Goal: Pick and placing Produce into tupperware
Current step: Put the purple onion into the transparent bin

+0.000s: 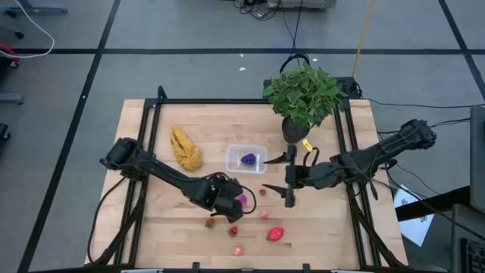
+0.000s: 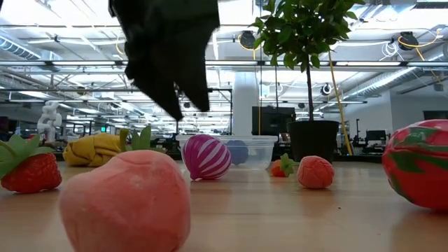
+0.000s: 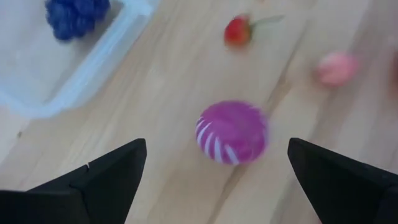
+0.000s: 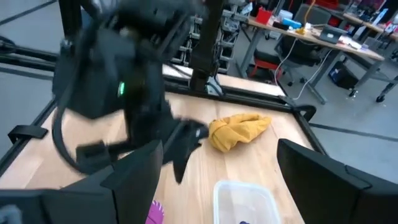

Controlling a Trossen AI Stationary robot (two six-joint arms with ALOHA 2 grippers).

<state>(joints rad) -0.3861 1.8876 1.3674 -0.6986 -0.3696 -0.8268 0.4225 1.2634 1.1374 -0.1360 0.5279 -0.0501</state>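
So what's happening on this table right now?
The left gripper, open, hovers over a pink-and-white striped toy just beside the clear tupperware, which holds one purple grape bunch so far. The right gripper, also open and empty, waits beside the box. Several red and pink produce pieces remain loose on the wood.
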